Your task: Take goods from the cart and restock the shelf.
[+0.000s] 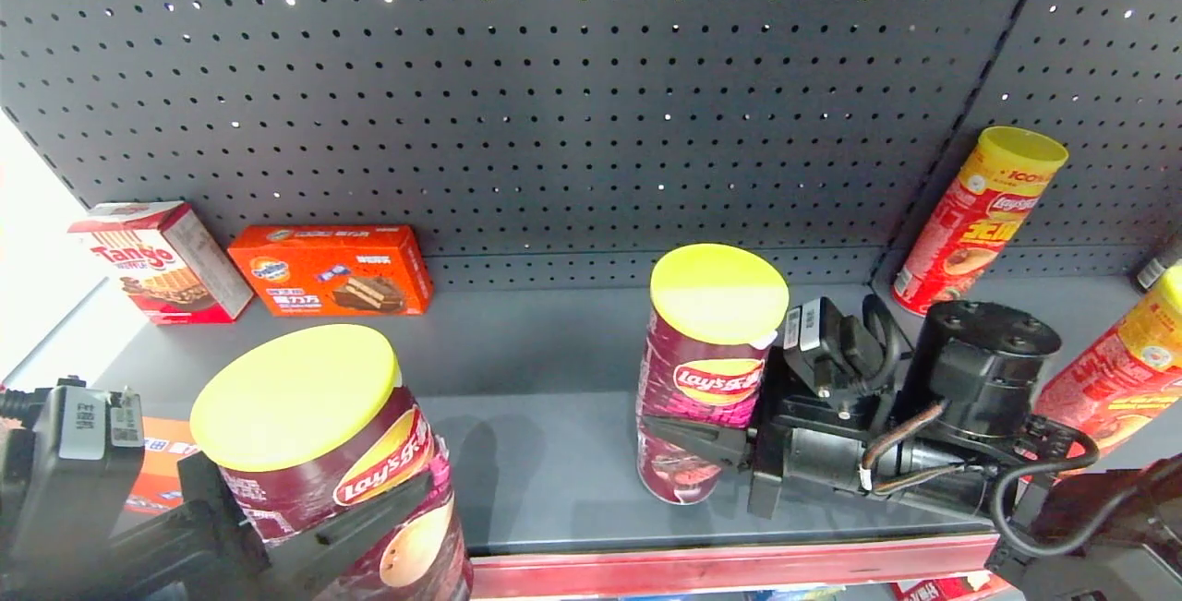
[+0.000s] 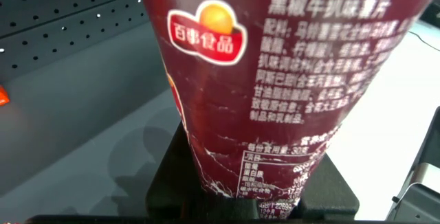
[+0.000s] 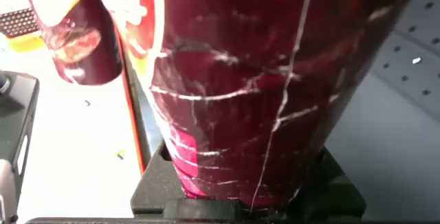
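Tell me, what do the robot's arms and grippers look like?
The left arm and right arm are black with white stickers. The right has a round bolted housing and looping cables. The left gripper and right gripper have slim black fingers.

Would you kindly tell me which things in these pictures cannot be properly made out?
- Flat orange pack, head view: mostly hidden behind the left gripper and its yellow-lidded maroon chip canister.
- Red yellow-lidded chip canister at far right, head view: cut by the right edge, lower part hidden by the right arm.
- Dark object at the grey shelf's far right, head view: cut by the edge, unidentifiable.
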